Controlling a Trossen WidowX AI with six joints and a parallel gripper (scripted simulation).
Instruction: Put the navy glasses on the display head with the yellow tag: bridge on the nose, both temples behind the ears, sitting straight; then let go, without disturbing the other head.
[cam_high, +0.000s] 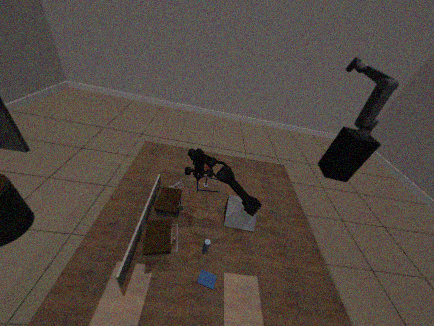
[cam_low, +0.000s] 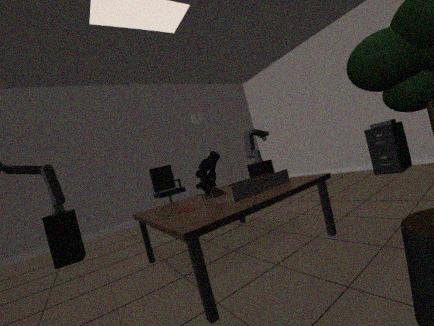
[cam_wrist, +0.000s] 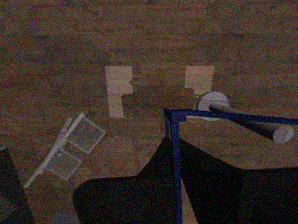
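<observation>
- End effector (cam_high: 201, 175) (cam_wrist: 170, 140) pinches the navy glasses (cam_wrist: 175, 117), carried above the tabletop (cam_high: 280, 240) (cam_low: 200, 220) (cam_wrist: 140, 35)
- Grasp done; seating on the tagged head, straightening and release remain
- In the wrist view one navy bar runs rightward, another downward from their corner; cannot tell which way the lenses face, nor the long axis

The navy glasses (cam_wrist: 176, 165) run past the wrist view's edge.
</observation>
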